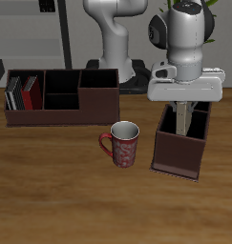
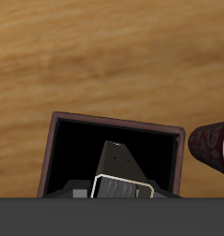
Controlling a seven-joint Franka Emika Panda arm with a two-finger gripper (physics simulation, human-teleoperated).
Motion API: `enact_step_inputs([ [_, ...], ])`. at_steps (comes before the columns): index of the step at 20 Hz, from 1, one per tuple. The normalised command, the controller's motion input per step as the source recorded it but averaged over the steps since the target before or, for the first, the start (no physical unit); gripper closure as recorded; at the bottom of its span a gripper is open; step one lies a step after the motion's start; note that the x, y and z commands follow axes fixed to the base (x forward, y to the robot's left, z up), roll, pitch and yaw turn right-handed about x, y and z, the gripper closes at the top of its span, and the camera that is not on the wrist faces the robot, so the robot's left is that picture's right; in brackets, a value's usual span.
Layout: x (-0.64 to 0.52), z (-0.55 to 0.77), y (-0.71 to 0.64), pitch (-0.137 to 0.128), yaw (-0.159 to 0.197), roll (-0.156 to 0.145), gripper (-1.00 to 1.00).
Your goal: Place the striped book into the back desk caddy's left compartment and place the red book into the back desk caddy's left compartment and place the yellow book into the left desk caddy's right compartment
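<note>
A robot gripper (image 1: 187, 116) hangs over the left desk caddy (image 1: 179, 152) at right of the frame, its fingers lowering a yellow book (image 1: 187, 118) into it; grip width unclear. Striped book (image 1: 13, 92) and red book (image 1: 31, 91) stand in the back desk caddy (image 1: 65, 107), upper left. Risk: book catching the wall and tipping onto the tabletop (image 1: 60, 191) near the mug (image 1: 124, 144).

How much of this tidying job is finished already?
The striped book and red book already stand in the back desk caddy. The pincer holds the yellow book partway down in the left desk caddy. Left: releasing it there.
</note>
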Motion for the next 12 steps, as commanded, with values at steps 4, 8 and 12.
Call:
enact_step_inputs([
  [4,0.06,-0.38,0.16,0.038,0.036,0.018,1.00],
  [8,0.09,-0.50,0.16,0.073,0.027,0.037,1.00],
  [12,0.09,-0.31,0.09,0.049,0.020,0.004,-1.00],
])
